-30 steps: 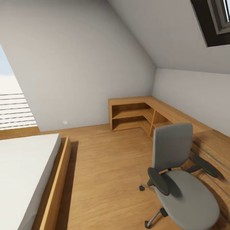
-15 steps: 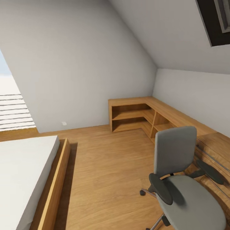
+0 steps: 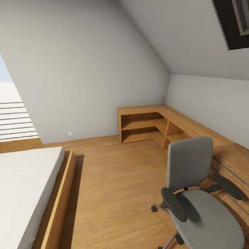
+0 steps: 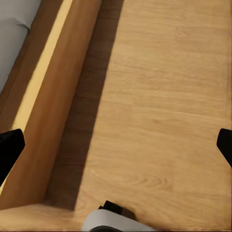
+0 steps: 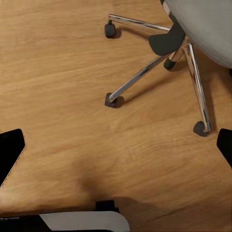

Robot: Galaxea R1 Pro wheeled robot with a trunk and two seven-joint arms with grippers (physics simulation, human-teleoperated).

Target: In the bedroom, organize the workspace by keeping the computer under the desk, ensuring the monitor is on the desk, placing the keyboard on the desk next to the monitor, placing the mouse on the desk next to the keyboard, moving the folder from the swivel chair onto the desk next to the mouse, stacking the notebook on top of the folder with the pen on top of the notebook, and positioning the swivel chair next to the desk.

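Head view: wooden floor [image 3: 114, 180], bed [image 3: 24, 186], oak shelving [image 3: 148, 126], swivel chair [image 3: 197, 200]. My right wrist adds its chrome base [image 5: 159, 63]. Both my jaws spread wide, holding nothing.

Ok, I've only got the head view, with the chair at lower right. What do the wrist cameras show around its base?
Observer: The right wrist view shows the swivel chair from above, its chrome spokes ending in black casters on the wood floor.
Operator: Is the right hand holding anything?
Observer: No, the right hand is open and empty.
Operator: And the left?
Observer: The left hand is open too, over floor beside the bed frame.
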